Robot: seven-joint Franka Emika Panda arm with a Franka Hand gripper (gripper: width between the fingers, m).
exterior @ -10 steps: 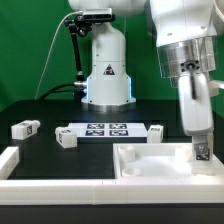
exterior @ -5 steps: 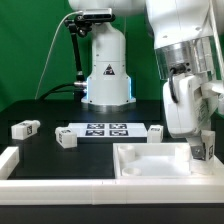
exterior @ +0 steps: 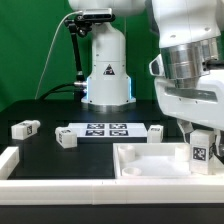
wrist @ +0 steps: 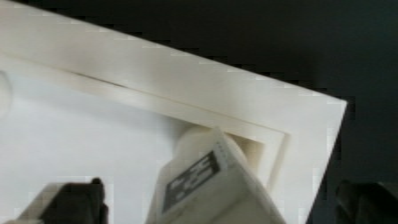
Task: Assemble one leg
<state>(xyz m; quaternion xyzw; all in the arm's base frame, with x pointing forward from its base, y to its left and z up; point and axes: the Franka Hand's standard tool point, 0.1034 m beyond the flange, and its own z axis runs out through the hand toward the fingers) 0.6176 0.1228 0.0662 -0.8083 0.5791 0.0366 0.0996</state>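
A white leg (exterior: 200, 152) with a tag on its face stands upright in the corner of the large white rimmed panel (exterior: 145, 166) at the exterior view's right. My gripper (exterior: 201, 138) hangs tilted over it. In the wrist view the leg (wrist: 214, 180) stands between my two dark fingertips (wrist: 73, 203) with a gap on each side, so my gripper (wrist: 222, 208) is open around it. Three more legs lie on the black table: one at the exterior view's left (exterior: 25, 128), one beside the marker board (exterior: 66, 139), one behind the panel (exterior: 156, 133).
The marker board (exterior: 105, 129) lies flat at mid table. A white L-shaped rail (exterior: 10, 160) runs along the front and left. The robot base (exterior: 107, 70) stands at the back.
My hand has turned about the vertical over the leg. The finger that covered the leg has moved aside, so the leg's tagged face now shows. The leg stays in the panel corner.
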